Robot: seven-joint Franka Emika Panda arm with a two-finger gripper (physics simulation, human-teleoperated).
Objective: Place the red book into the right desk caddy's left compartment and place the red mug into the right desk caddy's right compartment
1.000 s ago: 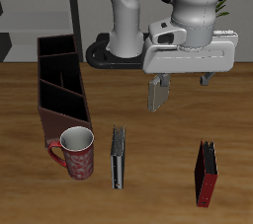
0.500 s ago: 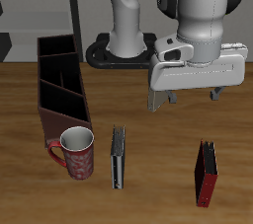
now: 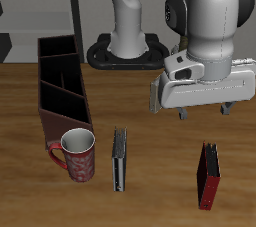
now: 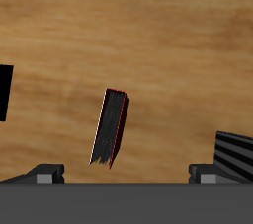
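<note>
- The worktop lies well below the end effector.
- The right desk caddy sits far off to one side of it.
- The end effector hangs in the air, fingers spread wide, holding nothing.
- The red mug stands at the caddy's near end, distant from it.
- The red book stands below it, nearer the front edge, seen between its fingers from the wrist.

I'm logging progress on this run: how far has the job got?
Nothing is placed yet. The red book stands on the table, and the red mug sits outside the right desk caddy, at its front end. In progress: the hand hangs empty above the book. Both placements remain.
</note>
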